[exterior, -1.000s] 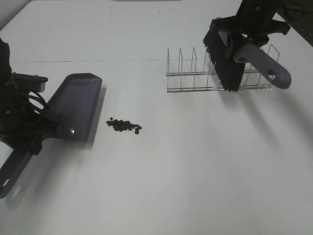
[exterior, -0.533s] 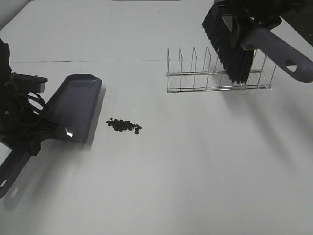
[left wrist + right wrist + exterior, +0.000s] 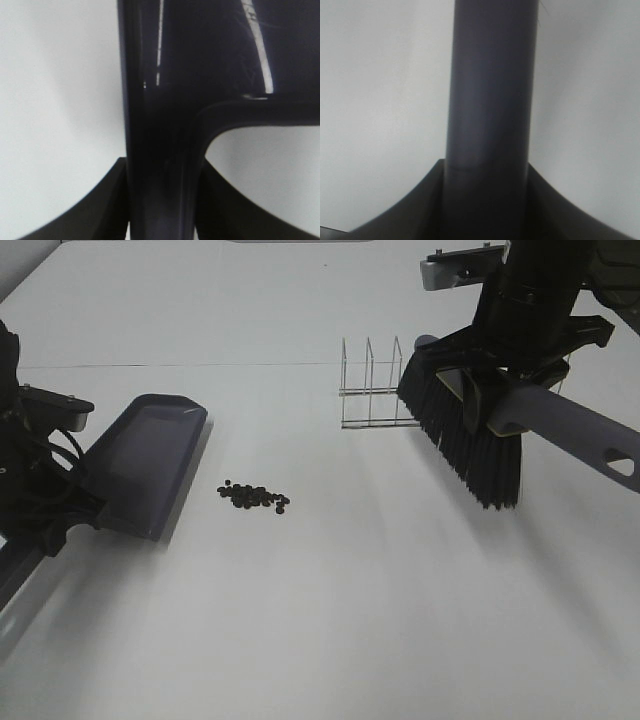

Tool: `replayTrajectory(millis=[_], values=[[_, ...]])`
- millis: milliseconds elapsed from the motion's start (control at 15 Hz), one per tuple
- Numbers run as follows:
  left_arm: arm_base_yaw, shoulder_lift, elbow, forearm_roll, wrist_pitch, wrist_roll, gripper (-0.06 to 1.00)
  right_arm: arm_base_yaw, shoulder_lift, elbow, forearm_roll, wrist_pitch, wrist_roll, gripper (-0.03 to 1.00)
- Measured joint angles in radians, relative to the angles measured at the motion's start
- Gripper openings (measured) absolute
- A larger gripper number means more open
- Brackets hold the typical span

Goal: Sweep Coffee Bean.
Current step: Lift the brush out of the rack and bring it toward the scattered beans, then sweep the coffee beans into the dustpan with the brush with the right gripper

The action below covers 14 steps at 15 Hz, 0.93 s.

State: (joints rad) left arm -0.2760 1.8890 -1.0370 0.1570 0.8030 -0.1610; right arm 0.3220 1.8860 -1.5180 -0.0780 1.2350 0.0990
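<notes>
A small cluster of dark coffee beans (image 3: 254,497) lies on the white table, left of centre. The dark grey dustpan (image 3: 142,466) is to their left, its mouth facing them. My left gripper (image 3: 62,522) is shut on the dustpan's handle (image 3: 162,165), which fills the left wrist view. At the right, my right gripper (image 3: 497,405) is shut on the grey handle (image 3: 490,125) of the brush, whose black bristles (image 3: 465,445) hang above the table well right of the beans.
A wire rack (image 3: 375,390) stands at the back right, partly behind the brush. The table's far edge runs along the top of the exterior view.
The right arm has lifted the brush off the rack and brought it forward, in front of the rack. The dustpan has shifted slightly left.
</notes>
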Motion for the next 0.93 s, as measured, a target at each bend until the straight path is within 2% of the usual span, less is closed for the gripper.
replayTrajectory(millis=[67,133,200,333,533,933], values=[[0.0,0.0,0.0,0.019,-0.004,0.0,0.33,0.016,-0.001,0.0,-0.019,-0.002,0.0,0.35],[-0.002,0.014,-0.008,0.043,0.001,0.0,0.33,0.067,0.017,0.0,-0.105,-0.002,0.045,0.35],[-0.01,0.027,-0.017,0.052,0.004,0.0,0.33,0.104,0.041,0.0,-0.15,-0.002,0.066,0.35],[-0.05,0.057,-0.037,0.058,0.004,0.0,0.33,0.175,0.115,-0.003,-0.215,-0.003,0.102,0.35],[-0.094,0.099,-0.045,0.057,0.001,-0.003,0.33,0.234,0.22,-0.083,-0.226,-0.004,0.119,0.35],[-0.1,0.118,-0.048,0.048,-0.007,-0.004,0.33,0.279,0.399,-0.329,-0.168,-0.014,0.085,0.35]])
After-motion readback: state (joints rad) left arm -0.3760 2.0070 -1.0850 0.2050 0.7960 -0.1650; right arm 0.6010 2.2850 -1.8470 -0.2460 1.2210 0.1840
